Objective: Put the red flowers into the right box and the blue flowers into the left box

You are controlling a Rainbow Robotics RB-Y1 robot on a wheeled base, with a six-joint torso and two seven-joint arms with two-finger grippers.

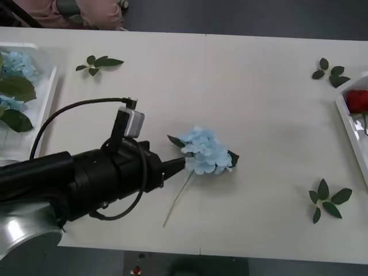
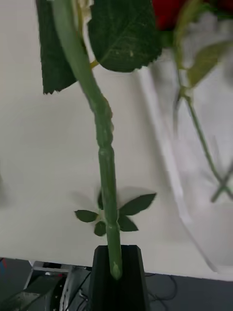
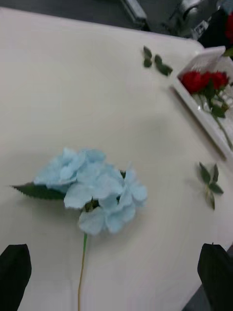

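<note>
One blue flower (image 1: 204,150) lies on the table's middle, its stem (image 3: 81,274) pointing back at my left gripper (image 1: 177,165). That gripper is open just short of the bloom (image 3: 92,187), one black finger on either side of the stem. More blue flowers (image 1: 16,64) lie in the left box (image 1: 50,95). Red flowers (image 3: 204,80) lie in the right box (image 1: 347,123). My right gripper (image 2: 115,277) is shut on a thick green leafy stem (image 2: 104,146), held above the table beside the right box's rim (image 2: 160,126). That stem's bloom is out of view.
Loose green leaf sprigs lie on the table: one at the back left (image 1: 99,62), one at the back right (image 1: 329,72), one at the front right (image 1: 328,201). The table's front edge runs just beyond my left arm.
</note>
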